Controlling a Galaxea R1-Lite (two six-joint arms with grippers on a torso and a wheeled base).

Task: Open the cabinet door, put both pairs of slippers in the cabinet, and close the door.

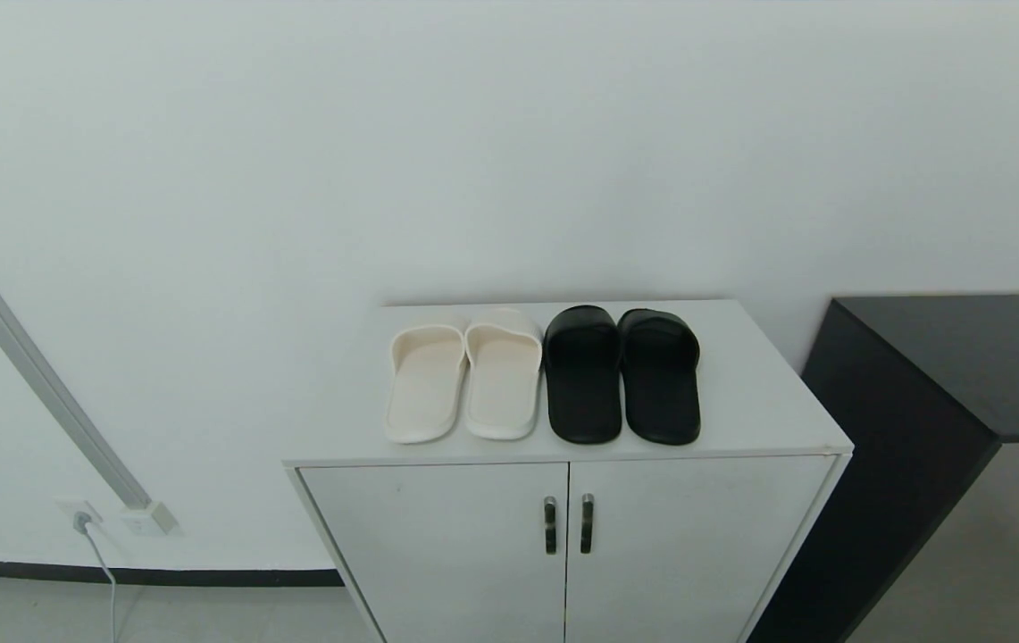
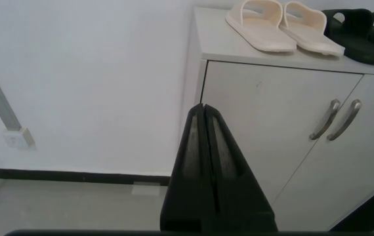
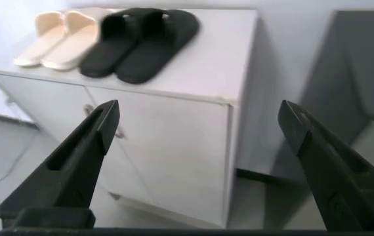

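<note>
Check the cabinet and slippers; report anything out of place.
Nothing stands out: the cream rubber slippers and black rubber slippers lie paired, side by side on the white two-door cabinet, whose doors are shut.

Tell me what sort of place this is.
Likely a home-style entryway corner, perhaps staged: a white two-door cabinet with metal handles stands against a bare white wall, and a pair of cream slide slippers and a pair of black slide slippers lie on its top.
</note>
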